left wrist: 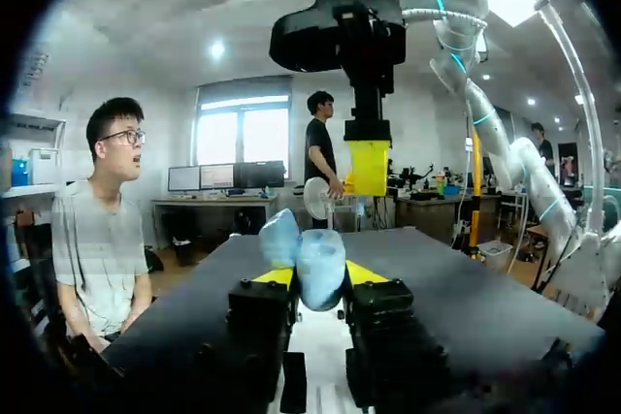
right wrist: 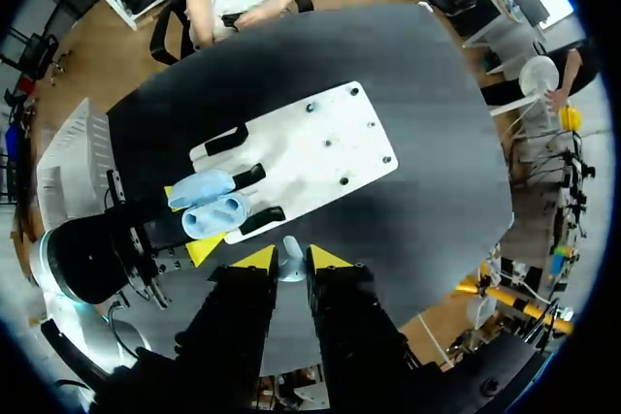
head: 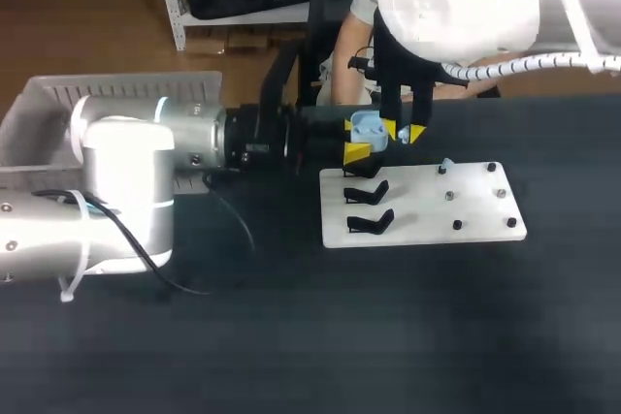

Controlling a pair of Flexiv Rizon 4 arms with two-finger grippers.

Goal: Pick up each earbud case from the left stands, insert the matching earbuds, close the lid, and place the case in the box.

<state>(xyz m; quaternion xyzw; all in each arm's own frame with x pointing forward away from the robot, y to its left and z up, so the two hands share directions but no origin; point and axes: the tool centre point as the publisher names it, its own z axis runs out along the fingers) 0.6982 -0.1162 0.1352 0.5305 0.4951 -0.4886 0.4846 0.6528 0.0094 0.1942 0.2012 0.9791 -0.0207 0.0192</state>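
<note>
In the head view my left gripper (head: 359, 141) is shut on an open light-blue earbud case (head: 367, 126), held just off the white board's (head: 427, 230) far left corner. My right gripper (head: 403, 133) hangs right beside the case. The right wrist view shows that gripper (right wrist: 292, 261) shut on a small pale earbud (right wrist: 291, 267), above and a little to one side of the open case (right wrist: 209, 206). In the left wrist view the case (left wrist: 310, 264) sits between my left gripper's yellow tips (left wrist: 318, 274), lid up, with the right gripper (left wrist: 369, 167) overhead.
Three empty black stands (head: 367, 193) (head: 372, 222) sit on the board's left side. Small pegs (head: 456, 225) dot its right side, one near a pale-blue piece (head: 446, 164). A grey bin (head: 49, 113) stands at the table's far left.
</note>
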